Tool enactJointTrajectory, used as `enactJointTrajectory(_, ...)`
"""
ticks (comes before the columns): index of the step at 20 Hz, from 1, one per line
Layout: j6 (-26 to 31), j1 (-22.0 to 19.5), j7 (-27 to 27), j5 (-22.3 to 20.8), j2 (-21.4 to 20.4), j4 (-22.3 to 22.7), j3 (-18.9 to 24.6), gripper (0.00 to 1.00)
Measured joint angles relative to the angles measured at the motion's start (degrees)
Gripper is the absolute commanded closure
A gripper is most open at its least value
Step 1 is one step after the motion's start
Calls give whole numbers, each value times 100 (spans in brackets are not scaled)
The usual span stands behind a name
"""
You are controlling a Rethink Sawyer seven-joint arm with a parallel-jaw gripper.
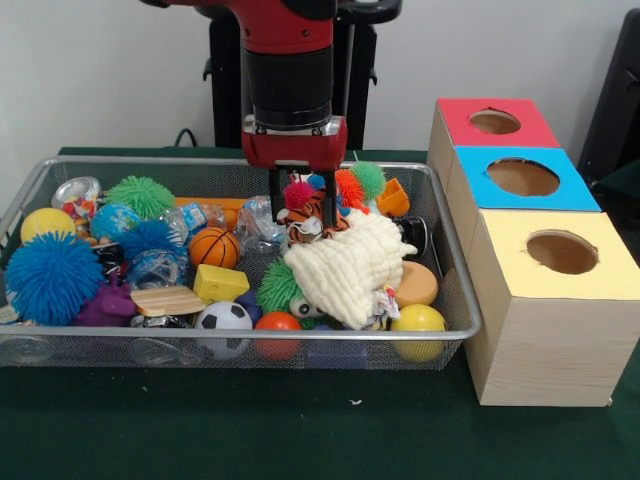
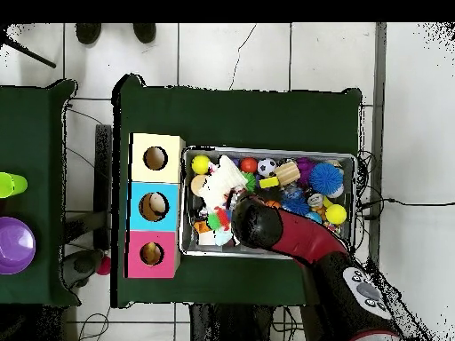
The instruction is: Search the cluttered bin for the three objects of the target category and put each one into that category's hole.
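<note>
Dark green cloth covers the table, with a pale wall behind and white floor tiles around it in the overhead view. No writing can be read anywhere. On the cloth sits the wide silver wire-mesh bin, heaped with toys. Beside it stands a row of light wooden boxes with round holes; the red-topped box's round dark hole lies farthest from the front camera, behind the blue-topped box and the yellow-topped box.

The red and black arm reaches down over the bin's middle. Its gripper has two dark fingers spread apart, straddling a small striped orange tiger toy topped with a pink hairy tuft; whether they touch it cannot be told.

A green hairy puffer ball rests at the bin's far left, a large blue hairy puffer ball near the left front. A fluffy cream knitted cloth crowds the gripper's side, partly covering a second green spiky ball. A small black-and-white football sits at the front rim.
</note>
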Motion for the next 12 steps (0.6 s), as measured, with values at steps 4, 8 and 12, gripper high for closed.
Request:
enactJointTrajectory(4, -258, 22, 0, -139, 1, -2, 0, 0)
enactJointTrajectory(8, -448, 31, 0, -233, 1, -12, 0, 0)
enactJointTrajectory(12, -628, 47, 0, -371, 1, -48, 0, 0)
